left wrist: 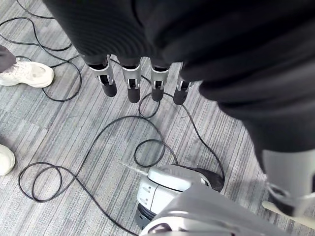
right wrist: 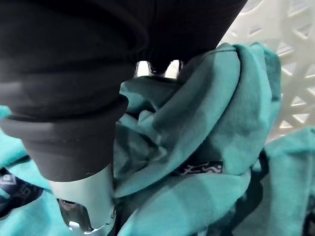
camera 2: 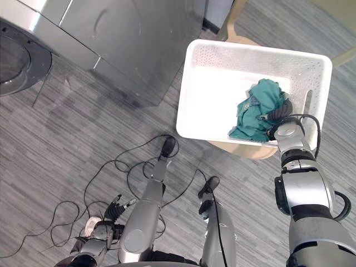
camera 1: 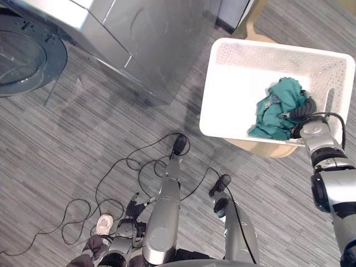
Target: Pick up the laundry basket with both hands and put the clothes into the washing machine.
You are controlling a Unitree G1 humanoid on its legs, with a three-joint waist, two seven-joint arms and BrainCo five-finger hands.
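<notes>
Closest in, your left hand (left wrist: 131, 81) hangs low by your side, straight, slack and holding nothing. A person's white shoe (left wrist: 29, 73) stands on the grey floor (camera 1: 83, 128) just beside it, so mind that side.

Further out on your right, your right hand (camera 1: 303, 108) is down inside the white laundry basket (camera 1: 239, 94), pushed into the teal garment (camera 1: 275, 105) bunched in its right corner. With it buried in the cloth, you cannot tell whether it has closed on anything.

The basket sits on a pale wooden seat (camera 1: 267, 149), likely to bring its rim within reach. No hand is on that rim, so the two-handed lift isn't begun.

Farthest, up left, is the grey washing machine (camera 1: 150, 39), with what looks like its round door (camera 1: 25, 55) swung open. Bare floor before the machine gives room for the carry. Watch the machine's corner, near the basket's left wall.
</notes>
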